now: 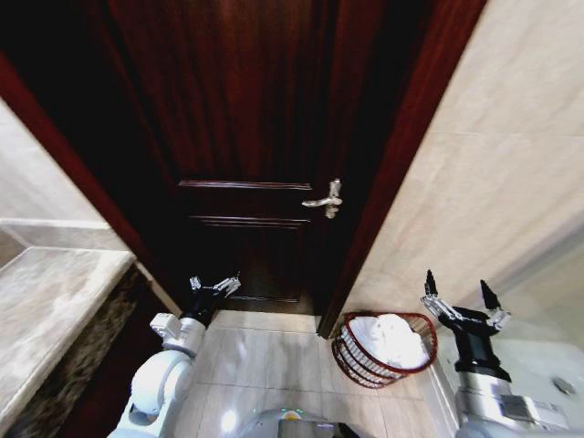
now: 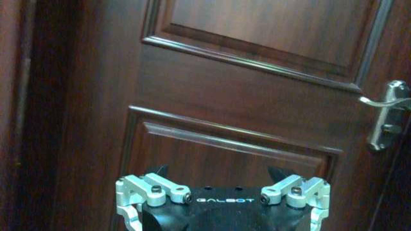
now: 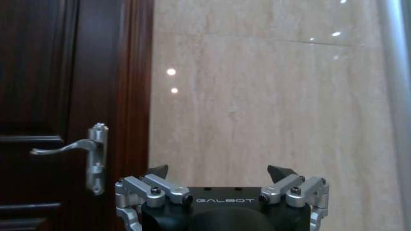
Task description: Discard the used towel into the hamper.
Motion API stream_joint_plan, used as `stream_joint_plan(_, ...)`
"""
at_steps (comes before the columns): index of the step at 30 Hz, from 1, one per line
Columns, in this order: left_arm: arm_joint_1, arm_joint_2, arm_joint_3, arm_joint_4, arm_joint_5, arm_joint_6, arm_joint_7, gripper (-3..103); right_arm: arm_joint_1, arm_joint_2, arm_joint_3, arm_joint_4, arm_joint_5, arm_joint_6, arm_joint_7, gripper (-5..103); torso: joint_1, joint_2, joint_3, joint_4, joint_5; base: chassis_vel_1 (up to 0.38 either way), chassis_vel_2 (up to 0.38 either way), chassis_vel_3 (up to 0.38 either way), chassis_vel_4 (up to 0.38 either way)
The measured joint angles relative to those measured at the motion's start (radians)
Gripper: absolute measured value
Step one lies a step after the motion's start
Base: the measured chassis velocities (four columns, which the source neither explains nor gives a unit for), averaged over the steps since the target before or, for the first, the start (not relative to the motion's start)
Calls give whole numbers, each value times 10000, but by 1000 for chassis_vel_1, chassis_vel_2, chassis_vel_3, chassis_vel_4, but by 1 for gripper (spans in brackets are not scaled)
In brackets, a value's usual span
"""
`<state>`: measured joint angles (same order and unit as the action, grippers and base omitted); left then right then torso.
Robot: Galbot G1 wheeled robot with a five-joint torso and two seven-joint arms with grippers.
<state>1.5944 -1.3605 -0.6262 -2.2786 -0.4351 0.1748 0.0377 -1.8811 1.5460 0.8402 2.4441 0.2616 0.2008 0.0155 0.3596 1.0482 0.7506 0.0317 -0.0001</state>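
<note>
White towel (image 1: 391,338) already in wire hamper (image 1: 351,358), on floor right of wooden door (image 1: 255,137); discard step looks done; right gripper (image 1: 462,294) above hamper, spread, empty; left gripper (image 1: 215,285) spread, facing door; next likely just retreat.

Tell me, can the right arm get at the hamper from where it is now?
Probably yes: the right gripper is open and empty, raised just beside the hamper, which sits on the floor with a white towel inside. Nothing stands between them.

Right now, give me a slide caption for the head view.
Both grippers, left gripper and right gripper, open and empty, white towel in the wire hamper beside a dark wooden door.
</note>
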Motion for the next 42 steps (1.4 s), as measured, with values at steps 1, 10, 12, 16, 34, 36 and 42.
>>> stream_joint_plan(1, 0, 0, 0, 0, 0, 0, 0, 100, 0, 0, 0, 0, 0, 0, 0, 100, 0, 0, 0, 0, 0, 78, 54, 61, 68)
stream_joint_plan(10, -3, 0, 1, 0, 0, 0, 0, 100, 0, 0, 2, 0, 0, 0, 0, 100, -3, -5, -2, -5, 1, 0, 0, 0, 0)
stream_joint_plan(12, -3, 0, 0, 0, 0, 0, 0, 100, 0, 0, 3, 0, 0, 0, 0, 100, -3, -5, -2, -5, 1, 0, 0, 0, 0)
stream_joint_plan(16, -3, -1, 1, 0, 0, 0, 0, 100, 0, -1, 3, 0, 0, 0, 1, 100, -3, -5, -2, -4, 1, 35, 19, -28, -36)
stream_joint_plan(34, -2, -1, 0, 0, 0, 0, 0, 100, 0, -1, 2, 0, 0, 0, 2, 100, -2, -1, 0, -5, 2, 69, 53, -61, -62)
stream_joint_plan(36, -3, -1, 1, 0, 0, 0, 0, 100, 0, -1, 3, -1, 0, 0, 2, 100, -1, -1, 0, -5, 2, -12, -30, 23, 17)
stream_joint_plan(42, -2, -1, 1, 0, 0, 0, 0, 100, 0, -1, 3, -1, 0, 0, 2, 100, 0, 0, 1, -3, 1, 0, 0, 0, 0)
